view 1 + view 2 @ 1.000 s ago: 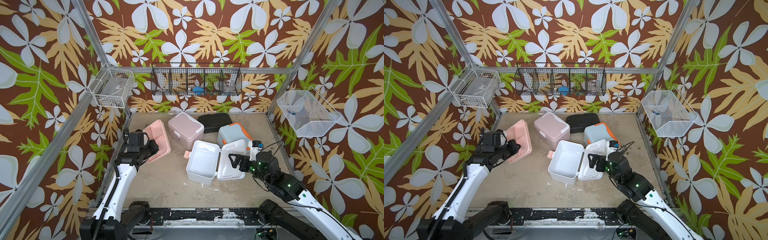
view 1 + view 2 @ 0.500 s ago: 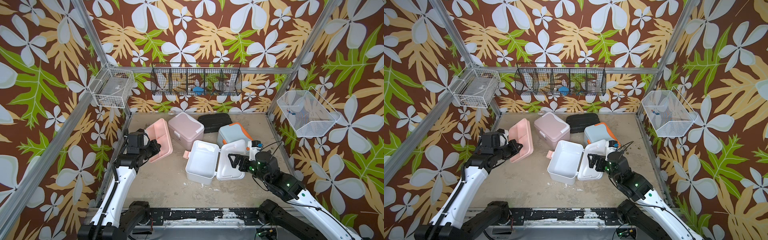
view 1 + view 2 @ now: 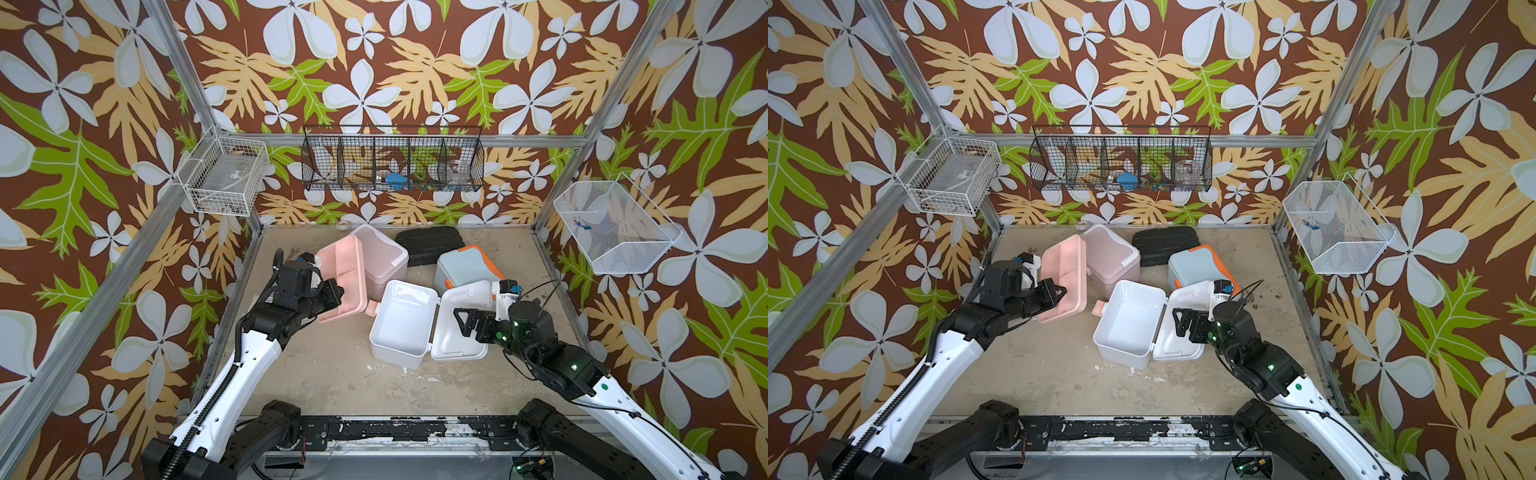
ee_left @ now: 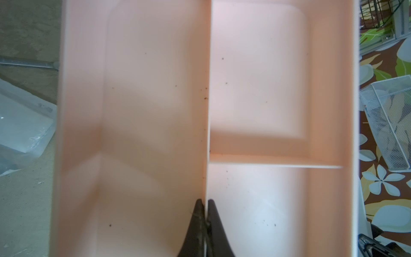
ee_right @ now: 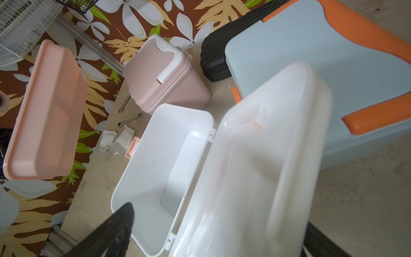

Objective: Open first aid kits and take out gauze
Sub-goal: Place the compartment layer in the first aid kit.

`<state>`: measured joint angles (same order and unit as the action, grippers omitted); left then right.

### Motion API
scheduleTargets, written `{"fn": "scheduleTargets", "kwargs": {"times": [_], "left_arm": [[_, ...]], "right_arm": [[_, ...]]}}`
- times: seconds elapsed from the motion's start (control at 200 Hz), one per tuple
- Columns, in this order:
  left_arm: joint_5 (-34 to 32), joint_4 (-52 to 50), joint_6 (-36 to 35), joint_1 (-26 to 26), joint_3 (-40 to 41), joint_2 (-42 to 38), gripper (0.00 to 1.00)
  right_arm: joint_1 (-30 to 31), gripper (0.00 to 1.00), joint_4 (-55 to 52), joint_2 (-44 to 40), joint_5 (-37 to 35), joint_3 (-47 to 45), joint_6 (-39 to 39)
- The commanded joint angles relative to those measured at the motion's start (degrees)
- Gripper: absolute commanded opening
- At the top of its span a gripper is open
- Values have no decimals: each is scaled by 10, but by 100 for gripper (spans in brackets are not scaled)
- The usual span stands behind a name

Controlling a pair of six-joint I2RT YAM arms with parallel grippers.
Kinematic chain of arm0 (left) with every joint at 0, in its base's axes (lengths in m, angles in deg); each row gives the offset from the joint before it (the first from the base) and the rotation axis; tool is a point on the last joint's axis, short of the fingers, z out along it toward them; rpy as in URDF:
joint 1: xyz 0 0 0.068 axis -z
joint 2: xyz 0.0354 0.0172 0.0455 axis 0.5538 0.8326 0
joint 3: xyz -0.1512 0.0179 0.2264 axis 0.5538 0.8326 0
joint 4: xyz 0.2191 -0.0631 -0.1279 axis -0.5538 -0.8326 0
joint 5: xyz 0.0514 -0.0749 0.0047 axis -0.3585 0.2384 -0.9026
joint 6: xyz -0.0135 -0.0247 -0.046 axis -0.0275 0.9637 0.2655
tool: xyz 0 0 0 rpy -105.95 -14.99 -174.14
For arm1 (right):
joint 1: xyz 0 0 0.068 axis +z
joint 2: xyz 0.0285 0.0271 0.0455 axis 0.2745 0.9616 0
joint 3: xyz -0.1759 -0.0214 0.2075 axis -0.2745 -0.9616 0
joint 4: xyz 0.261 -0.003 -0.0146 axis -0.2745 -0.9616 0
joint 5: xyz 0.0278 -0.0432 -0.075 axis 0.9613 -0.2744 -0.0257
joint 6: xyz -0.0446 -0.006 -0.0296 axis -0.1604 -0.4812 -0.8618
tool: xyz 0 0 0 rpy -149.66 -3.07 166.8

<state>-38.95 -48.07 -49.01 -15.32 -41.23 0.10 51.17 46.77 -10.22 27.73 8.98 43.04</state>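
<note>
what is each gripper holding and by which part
Left gripper pinches the peach tray by its centre divider; right gripper open above the white lid, holding nothing.

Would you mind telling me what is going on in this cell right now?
The left gripper is shut on the divider of a peach tray, holding it tilted beside the pink kit. The white kit lies open and its base looks empty; the right gripper stands open astride its lid. A few gauze packets lie on the table near the pink kit. The pink kit and the light blue kit are closed.
</note>
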Motion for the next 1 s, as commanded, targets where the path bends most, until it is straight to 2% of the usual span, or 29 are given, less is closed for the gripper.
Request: {"fn": "scheduleTargets", "kwargs": {"times": [0.0,0.22,0.51,0.771,0.996], "left_arm": [[-45,15,10,39,-17,12,0],[-111,-2,11,136,-63,57,0],[-170,-32,-3,233,-135,140,0],[-195,-70,-32,281,-200,219,0],[-223,-128,-64,292,-266,290,0]], "right_arm": [[0,100,0,4,22,7,-28],[1,100,22,-14,18,-19,-45],[1,100,31,-15,13,-32,-52],[1,100,27,-30,18,-48,-69],[1,100,29,-57,32,-60,-75]]}}
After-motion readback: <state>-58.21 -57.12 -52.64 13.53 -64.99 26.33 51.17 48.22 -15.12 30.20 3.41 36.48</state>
